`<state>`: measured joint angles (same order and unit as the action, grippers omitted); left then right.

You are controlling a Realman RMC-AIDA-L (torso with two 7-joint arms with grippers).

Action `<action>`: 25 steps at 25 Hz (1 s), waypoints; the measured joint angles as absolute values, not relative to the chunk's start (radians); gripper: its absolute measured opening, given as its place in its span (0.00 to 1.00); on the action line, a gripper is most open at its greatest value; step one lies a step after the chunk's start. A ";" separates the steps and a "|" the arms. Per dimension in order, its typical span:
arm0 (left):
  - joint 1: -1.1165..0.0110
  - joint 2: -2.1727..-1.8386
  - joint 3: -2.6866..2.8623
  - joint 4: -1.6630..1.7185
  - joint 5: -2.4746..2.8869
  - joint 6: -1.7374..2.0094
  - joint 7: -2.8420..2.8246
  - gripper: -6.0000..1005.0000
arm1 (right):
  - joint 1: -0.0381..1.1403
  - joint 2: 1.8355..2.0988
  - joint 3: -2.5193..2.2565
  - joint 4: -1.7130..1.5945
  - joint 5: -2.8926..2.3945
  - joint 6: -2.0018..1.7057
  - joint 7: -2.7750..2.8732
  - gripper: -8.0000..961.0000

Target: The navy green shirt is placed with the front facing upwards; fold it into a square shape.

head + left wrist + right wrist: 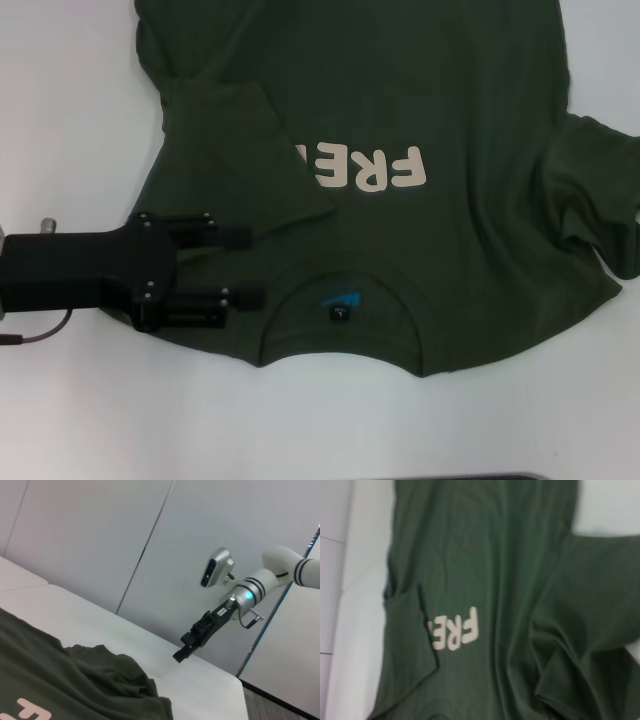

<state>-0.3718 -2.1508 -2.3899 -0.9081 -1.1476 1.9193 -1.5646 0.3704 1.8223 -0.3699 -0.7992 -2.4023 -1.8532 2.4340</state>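
Note:
The navy green shirt (pixel 440 100) lies front up on the white table (pixel 70 110), with its collar (pixel 340 290) nearest me. The black neck tag (pixel 340 313) with a blue mark shows inside the collar. One sleeve (pixel 240 150) is folded inward over the chest and hides the end of the cream lettering (pixel 375 170). The other sleeve (pixel 600 200) lies rumpled, spread outward. My left gripper (pixel 250 267) is open over the shoulder beside the collar, with nothing between its fingers. My right gripper (pixel 187 647) hangs in the air above the table. The right wrist view looks down on the shirt (pixel 485 580).
Bare white table (pixel 300 420) runs along the near side below the collar, with a dark strip (pixel 450 477) at its front edge. Grey wall panels (pixel 100 540) stand behind the table's far side (pixel 200 680).

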 joint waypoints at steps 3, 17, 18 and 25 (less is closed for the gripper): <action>-0.374 -2.156 -2.390 -0.908 -1.148 1.921 -1.565 0.78 | 0.379 1.822 -0.365 -0.800 -2.422 -1.829 2.439 0.84; -0.370 -2.161 -2.391 -0.901 -1.201 1.913 -1.559 0.78 | 0.376 1.821 -0.364 -0.792 -2.456 -1.654 2.471 0.84; -0.370 -2.161 -2.391 -0.900 -1.202 1.913 -1.559 0.78 | 0.377 1.822 -0.361 -0.789 -2.463 -1.642 2.476 0.84; -0.377 -2.161 -2.394 -0.888 -1.202 1.907 -1.558 0.78 | 0.395 1.818 -0.360 -0.696 -2.465 -1.555 2.511 0.84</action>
